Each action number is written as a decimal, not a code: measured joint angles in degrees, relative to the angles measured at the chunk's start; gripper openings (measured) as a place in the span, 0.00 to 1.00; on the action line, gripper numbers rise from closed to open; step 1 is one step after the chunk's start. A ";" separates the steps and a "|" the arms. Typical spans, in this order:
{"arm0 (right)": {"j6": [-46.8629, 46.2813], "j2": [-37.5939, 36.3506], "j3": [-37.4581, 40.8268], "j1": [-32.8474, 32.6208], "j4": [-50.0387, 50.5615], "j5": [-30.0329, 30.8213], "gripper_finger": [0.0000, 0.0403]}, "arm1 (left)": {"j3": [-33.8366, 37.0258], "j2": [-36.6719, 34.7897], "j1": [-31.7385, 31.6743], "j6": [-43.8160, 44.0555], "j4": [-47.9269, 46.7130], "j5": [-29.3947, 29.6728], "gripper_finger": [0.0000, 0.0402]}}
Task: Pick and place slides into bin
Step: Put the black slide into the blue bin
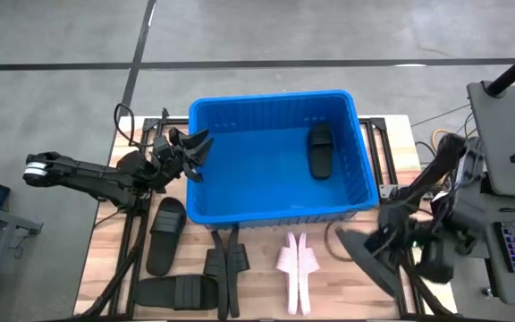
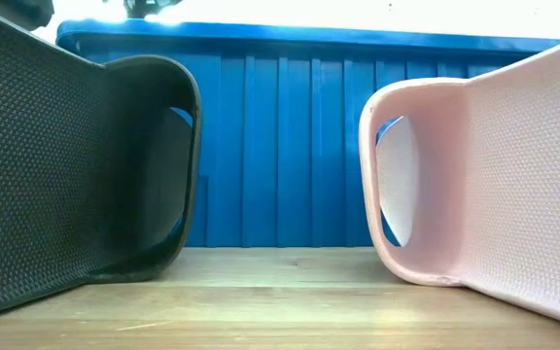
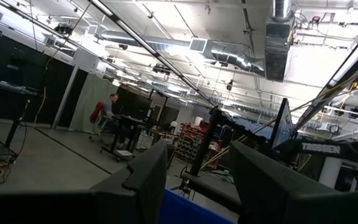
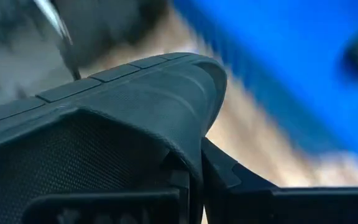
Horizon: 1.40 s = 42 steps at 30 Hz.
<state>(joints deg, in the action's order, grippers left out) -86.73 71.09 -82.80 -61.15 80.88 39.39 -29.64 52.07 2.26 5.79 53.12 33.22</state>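
The right gripper (image 1: pixel 399 243) sits at about 4 o'clock on the table, just off the bin's near right corner. Its fingers are pressed together on a black slide (image 4: pixel 123 118); the right wrist view shows the sole clamped edge-on between the two dark fingers. In the high view this held slide (image 1: pixel 372 255) appears blurred, tilted above the wood.

On the near table edge, at 6 o'clock, a pale pink pair (image 1: pixel 295 266) stands on edge, soles together. At 7 o'clock lie four more black slides: one flat (image 1: pixel 166 234), one at the near edge (image 1: pixel 177 291), two on edge (image 1: pixel 226 264).

The blue bin (image 1: pixel 240 210) occupies the table centre. One black slide (image 1: pixel 319 150) lies inside it, toward 1 o'clock.

The left gripper (image 1: pixel 190 154) hovers at 9 o'clock beside the bin's left wall, fingers spread partway, holding nothing.
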 joint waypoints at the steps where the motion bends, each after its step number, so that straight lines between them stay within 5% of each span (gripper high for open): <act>1: 0.66 -0.75 -0.46 0.56 0.00 4.13 0.02 | -0.11 0.02 0.00 0.01 0.06 0.00 0.40; 4: 2.45 -2.51 -1.60 3.69 0.07 11.58 0.02 | -0.20 -0.09 0.00 0.03 0.46 0.01 0.40; 10: 15.92 -3.31 -4.32 15.71 -0.02 12.97 0.02 | -0.20 -0.02 0.04 0.37 0.48 -0.01 0.40; 32: 77.59 -3.13 -2.81 62.88 -1.17 -3.01 0.02 | -0.11 -0.90 0.02 3.03 0.46 -0.01 0.40; 42: 102.90 -1.49 7.87 76.26 -18.01 -3.87 0.02 | 0.00 -0.85 -0.02 2.87 0.40 0.03 0.40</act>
<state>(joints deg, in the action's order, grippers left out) 16.17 69.60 -74.93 15.11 62.87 35.52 -29.65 51.22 2.24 8.67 53.52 33.25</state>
